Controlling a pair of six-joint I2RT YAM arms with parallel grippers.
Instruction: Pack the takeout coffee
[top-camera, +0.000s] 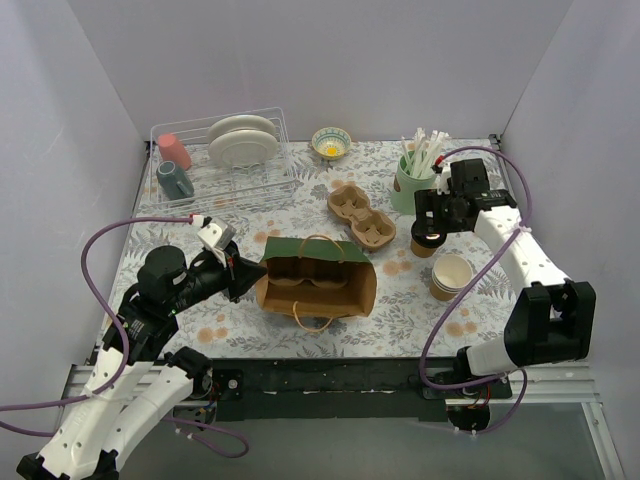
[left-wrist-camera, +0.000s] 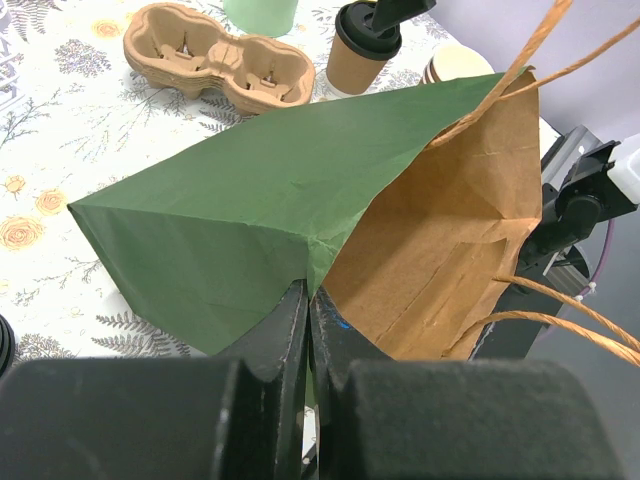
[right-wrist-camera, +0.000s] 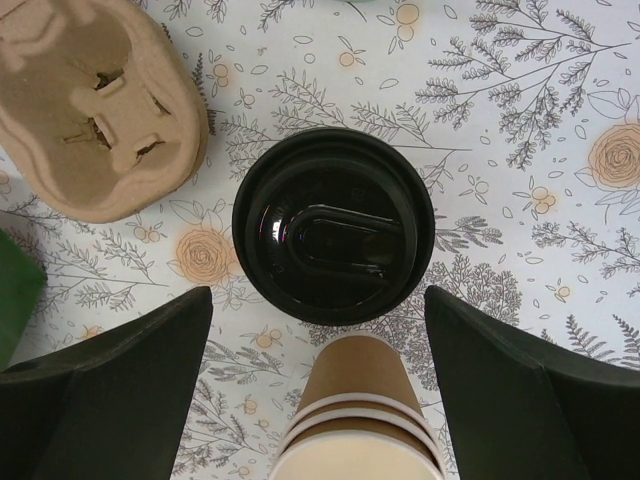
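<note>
The takeout coffee, a brown paper cup with a black lid, stands on the mat at the right, also seen in the left wrist view. My right gripper hovers straight above it, open; in its wrist view the fingers stand wide on either side of the lid, touching nothing. A paper bag, green outside and brown inside, lies on its side at the centre with its mouth towards the near edge. My left gripper is shut on the bag's edge at the mouth.
A stack of lidless tan cups stands just near-side of the coffee. A cardboard cup carrier lies between bag and coffee. A green mug of straws, a small bowl and a dish rack stand at the back.
</note>
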